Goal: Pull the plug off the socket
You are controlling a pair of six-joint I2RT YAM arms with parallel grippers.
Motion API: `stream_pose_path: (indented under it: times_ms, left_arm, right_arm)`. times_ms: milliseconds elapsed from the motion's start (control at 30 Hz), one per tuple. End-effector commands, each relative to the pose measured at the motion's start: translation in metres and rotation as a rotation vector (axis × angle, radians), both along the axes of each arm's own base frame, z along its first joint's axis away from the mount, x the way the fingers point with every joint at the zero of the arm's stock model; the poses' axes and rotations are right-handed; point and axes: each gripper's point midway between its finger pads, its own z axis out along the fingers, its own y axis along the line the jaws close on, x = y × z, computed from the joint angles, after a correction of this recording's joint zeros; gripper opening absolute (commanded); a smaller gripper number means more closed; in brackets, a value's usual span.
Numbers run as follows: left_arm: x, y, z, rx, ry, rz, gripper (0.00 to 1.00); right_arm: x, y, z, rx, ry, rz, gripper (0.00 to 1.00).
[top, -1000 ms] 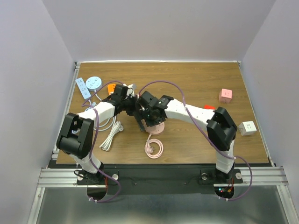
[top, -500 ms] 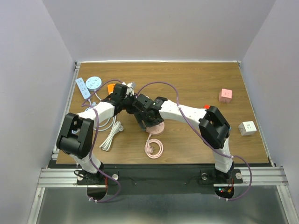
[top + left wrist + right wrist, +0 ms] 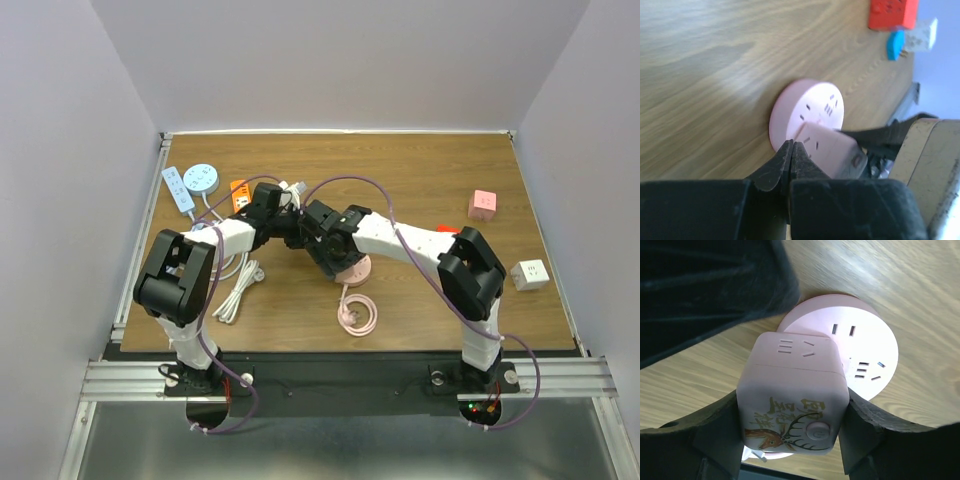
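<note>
Since a moment ago the round pink socket [image 3: 354, 271] and its curled pink cord [image 3: 357, 315] have slid to the right on the wooden table [image 3: 420, 170], and my two arms went with them.

Closest to me, my right pincer [image 3: 790, 420] has a finger on each side of the pink cube plug [image 3: 792, 385], the one with a deer drawn on it. I think I hold it by its sides so I can lift it straight up. The plug sits right on top of the socket and looks plugged in.

My left pincer [image 3: 791, 149] is pinched tight with nothing in it, and its tip is just beside the socket's rim. I guess it is there to keep the socket down while I pull, but I cannot tell if it touches.

Only my right wrist camera shows the deer and the grip. From above, my arms hide the plug.

Far off, the top camera shows a pink cube [image 3: 483, 205] and a white cube [image 3: 530, 273] near the right edge.
</note>
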Motion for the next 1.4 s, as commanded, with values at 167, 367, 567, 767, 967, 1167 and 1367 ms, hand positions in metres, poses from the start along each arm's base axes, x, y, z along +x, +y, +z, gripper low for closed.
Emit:
stream_pose_path:
  times_ms: [167, 367, 567, 767, 967, 1167, 1367]
  left_arm:
    - [-0.023, -0.041, 0.02, -0.203, -0.004, -0.171, 0.0]
    - [-0.035, -0.058, 0.017, -0.256, 0.018, -0.294, 0.0]
    - [-0.041, -0.063, -0.008, -0.245, 0.073, -0.328, 0.0]
    - [-0.036, -0.067, -0.019, -0.234, 0.089, -0.326, 0.0]
    - [-0.044, -0.056, -0.049, -0.15, 0.127, -0.3, 0.0]
    - [-0.055, -0.038, -0.085, -0.049, 0.16, -0.254, 0.0]
    - [-0.062, -0.026, -0.11, 0.025, 0.18, -0.217, 0.0]
  right_arm:
    - [-0.001, 0.03, 0.027, 0.128, -0.117, 0.373, 0.0]
    - [-0.011, 0.043, 0.029, 0.192, -0.088, 0.476, 0.0]
    - [-0.022, 0.055, 0.031, 0.257, -0.04, 0.554, 0.0]
    - [-0.013, 0.058, 0.028, 0.239, -0.053, 0.53, 0.0]
    - [0.011, 0.047, 0.023, 0.162, -0.111, 0.436, 0.0]
    - [0.039, 0.032, 0.036, 0.131, -0.187, 0.311, 0.0]
    - [0.056, 0.034, 0.093, 0.216, -0.3, 0.246, 0.0]
